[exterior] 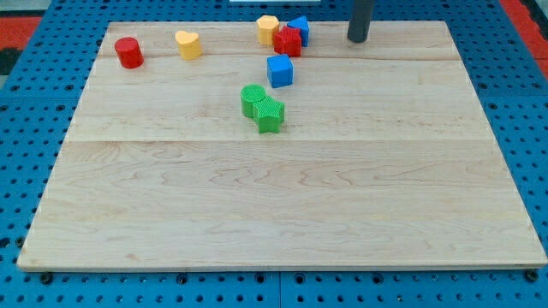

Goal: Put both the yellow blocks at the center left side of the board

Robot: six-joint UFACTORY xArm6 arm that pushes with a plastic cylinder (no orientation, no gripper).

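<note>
A yellow heart-shaped block (188, 44) lies near the view's top left of the wooden board (282, 197). A yellow hexagonal block (268, 29) lies at the top centre, touching a red star-like block (288, 41). My tip (357, 38) is at the view's top, right of centre. It stands about a hundred pixels to the right of the yellow hexagon and touches no block.
A red cylinder (129, 53) sits at the top left corner area. A blue block (300, 29) is behind the red one at the top centre. A blue cube (280, 70) lies below them. A green cylinder (253, 99) and a green star-like block (270, 115) touch each other near the middle.
</note>
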